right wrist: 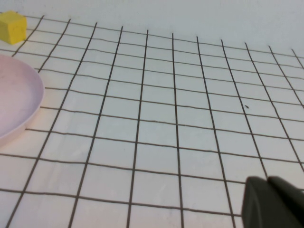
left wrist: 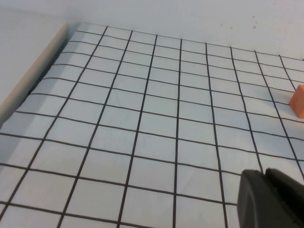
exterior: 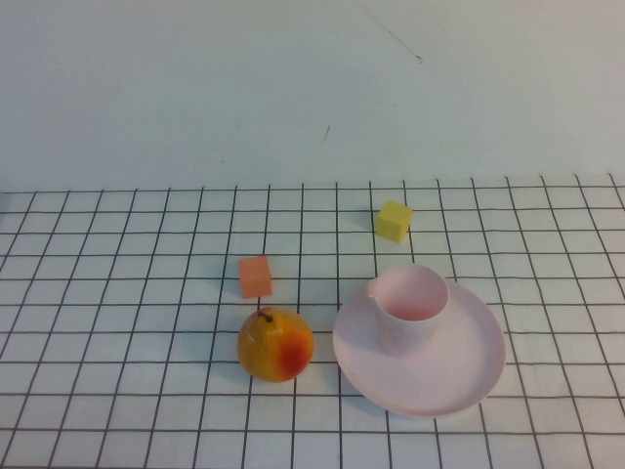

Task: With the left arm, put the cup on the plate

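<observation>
Two arms are out of the high view; only the table shows there. The cup (exterior: 411, 305) stands upright on the plate (exterior: 459, 376), toward the plate's far left part, so the placing looks already done. Left of the plate rests a pear (exterior: 275, 344), with an orange block (exterior: 255, 276) just behind it and a yellow block (exterior: 394, 221) farther back, all apart from one another.

The left gripper (left wrist: 273, 199) shows only as dark fingertips pressed together over bare gridded cloth (left wrist: 142, 118), holding nothing, with the orange block at the picture's edge. The right gripper (right wrist: 273, 204) hangs well above the cloth near the plate's rim (whether its fingers are spread cannot be told).

Risk, as a judgement: the light cup sits near the plate's edge and could tip or slide off if the plate were nudged; a left-arm sweep toward the centre could roll the pear into the plate.

Open cloth lies wide to the left, right and front. A raised pale border (left wrist: 28, 76) bounds the cloth on the left arm's side.
</observation>
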Controlling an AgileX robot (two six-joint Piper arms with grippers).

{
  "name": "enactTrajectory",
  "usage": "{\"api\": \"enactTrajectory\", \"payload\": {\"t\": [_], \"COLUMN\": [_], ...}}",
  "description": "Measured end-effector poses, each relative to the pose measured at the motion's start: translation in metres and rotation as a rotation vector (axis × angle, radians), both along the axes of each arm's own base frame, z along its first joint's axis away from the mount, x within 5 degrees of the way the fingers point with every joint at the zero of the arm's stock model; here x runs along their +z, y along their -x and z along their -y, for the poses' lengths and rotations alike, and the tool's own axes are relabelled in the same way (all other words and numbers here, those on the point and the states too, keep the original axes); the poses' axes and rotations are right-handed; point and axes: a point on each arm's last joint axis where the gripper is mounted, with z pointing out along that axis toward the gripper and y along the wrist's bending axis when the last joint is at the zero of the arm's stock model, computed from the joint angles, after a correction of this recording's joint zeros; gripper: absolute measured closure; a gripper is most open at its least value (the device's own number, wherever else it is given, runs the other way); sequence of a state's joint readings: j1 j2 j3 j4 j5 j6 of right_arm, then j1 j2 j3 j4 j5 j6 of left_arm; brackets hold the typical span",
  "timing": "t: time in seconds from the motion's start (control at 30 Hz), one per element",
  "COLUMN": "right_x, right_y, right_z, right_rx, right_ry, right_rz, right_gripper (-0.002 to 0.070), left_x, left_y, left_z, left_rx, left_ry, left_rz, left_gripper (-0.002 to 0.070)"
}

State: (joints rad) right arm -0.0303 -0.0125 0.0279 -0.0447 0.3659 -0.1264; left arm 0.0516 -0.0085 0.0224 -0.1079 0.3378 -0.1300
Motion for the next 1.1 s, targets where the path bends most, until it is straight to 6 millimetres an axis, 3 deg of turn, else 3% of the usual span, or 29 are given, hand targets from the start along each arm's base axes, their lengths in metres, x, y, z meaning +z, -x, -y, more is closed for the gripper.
{"api": "enactTrajectory", "payload": {"t": [1.1], "right_x": [0.0], "right_y": [0.0], "right_z": [0.0], "right_rx": [0.0], "right_ry": [0.0], "right_rz": [0.0], "right_gripper": [0.0678], "left_x": [-0.0002], "left_y": [0.0001], "left_z": [-0.0021], "left_rx": [0.014], "left_ry": [-0.031], "left_rz": [-0.002], "left_gripper": [0.0677]}}
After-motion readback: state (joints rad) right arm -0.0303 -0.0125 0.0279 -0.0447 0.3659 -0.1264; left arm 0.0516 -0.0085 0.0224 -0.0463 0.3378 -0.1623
